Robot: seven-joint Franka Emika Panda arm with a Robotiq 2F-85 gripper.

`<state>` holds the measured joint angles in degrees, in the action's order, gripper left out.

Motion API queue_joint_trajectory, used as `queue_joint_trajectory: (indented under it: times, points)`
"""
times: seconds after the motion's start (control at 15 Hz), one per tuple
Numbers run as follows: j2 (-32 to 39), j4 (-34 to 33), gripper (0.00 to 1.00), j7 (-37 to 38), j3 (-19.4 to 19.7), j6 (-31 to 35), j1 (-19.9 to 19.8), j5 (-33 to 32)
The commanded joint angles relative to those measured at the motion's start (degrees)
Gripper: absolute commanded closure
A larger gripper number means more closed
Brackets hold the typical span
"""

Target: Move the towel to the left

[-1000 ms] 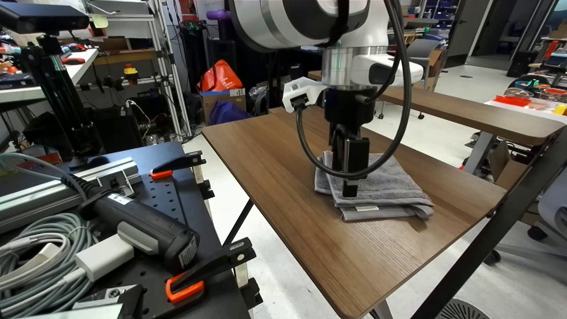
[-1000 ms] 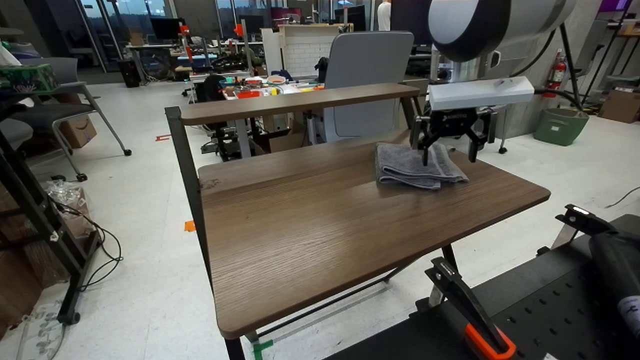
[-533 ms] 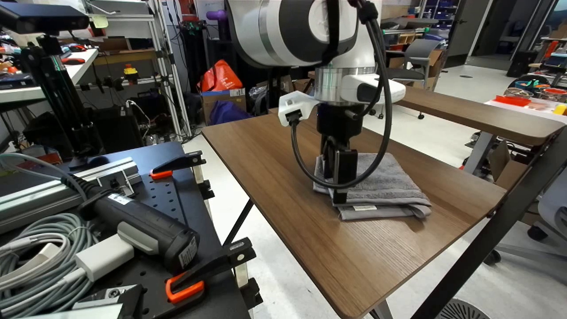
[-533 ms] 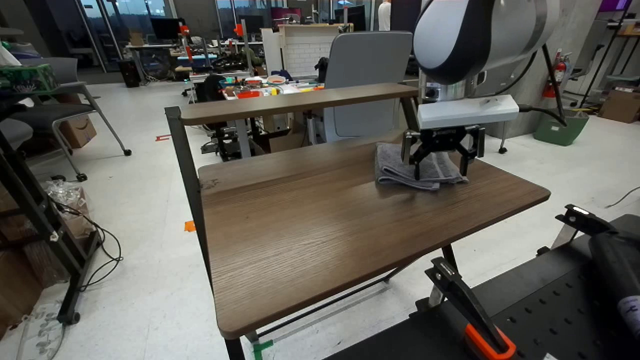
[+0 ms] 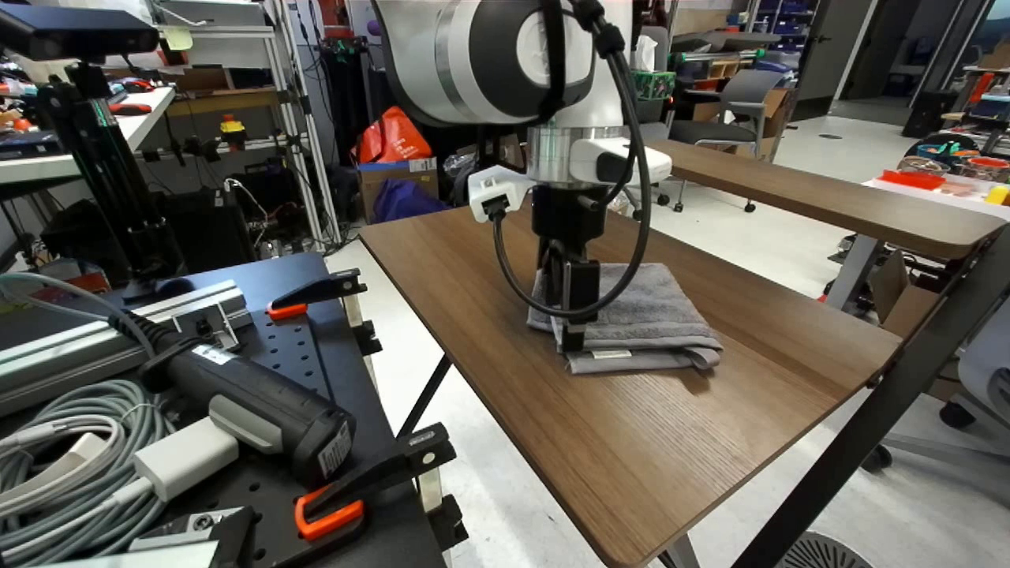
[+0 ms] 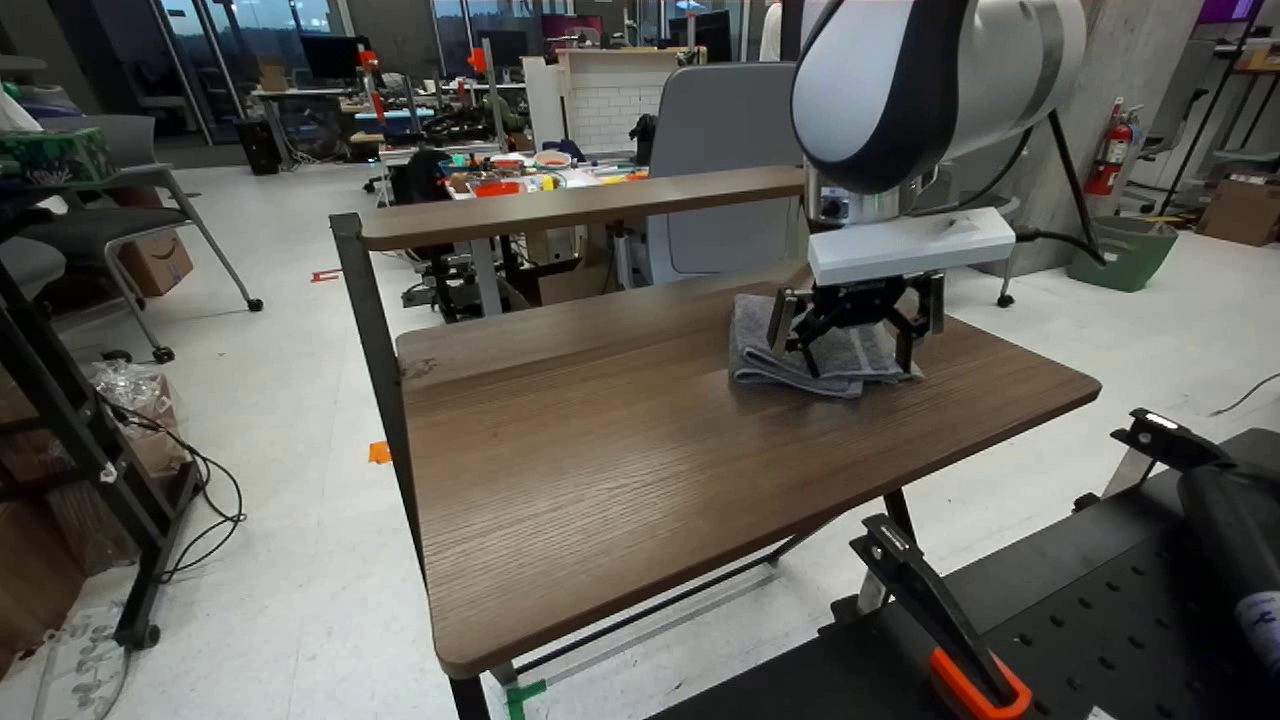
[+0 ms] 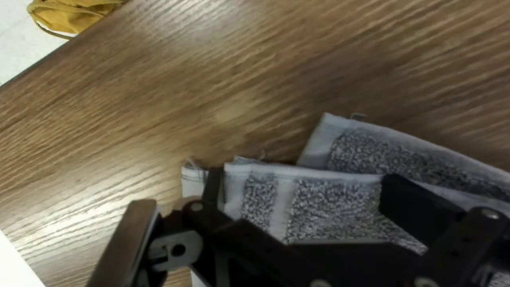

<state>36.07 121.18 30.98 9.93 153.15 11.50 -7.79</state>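
Observation:
The towel (image 5: 651, 304) is grey and folded in layers on the brown table. It also shows in an exterior view (image 6: 752, 340) and in the wrist view (image 7: 334, 199). My gripper (image 6: 858, 368) points down onto the towel with its fingers spread wide. In the wrist view the gripper (image 7: 303, 180) has towel cloth lying between its fingertips. One finger (image 7: 214, 183) is at the towel's pale striped end and the other finger (image 7: 406, 203) is over the grey pile. The fingertips look to be on the cloth; how hard they press cannot be told.
The brown table (image 6: 600, 490) extends past the towel. A raised wooden plank (image 6: 560, 208) runs along one side on dark posts. A black bench (image 5: 319, 347) with orange clamps (image 5: 331, 517) stands beside the table. A yellow cloth (image 7: 75, 16) lies beyond the table edge.
My gripper came down onto the towel with its fingers apart. In the last half second the gripper and towel shifted together, leftward in both exterior views.

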Motion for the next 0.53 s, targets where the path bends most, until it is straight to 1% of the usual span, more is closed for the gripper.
queue_joint_trajectory:
  times: [0.0, 0.27, 0.47]
  points:
    - [-0.27, 2.42, 0.0, -0.86, 0.59, 2.02, 3.46, -1.15]
    - [-0.39, 3.29, 0.0, -0.25, -0.09, 2.02, 7.58, -2.4]
    - [0.18, 2.43, 0.0, 0.79, -0.31, 1.59, 11.16, -3.47]
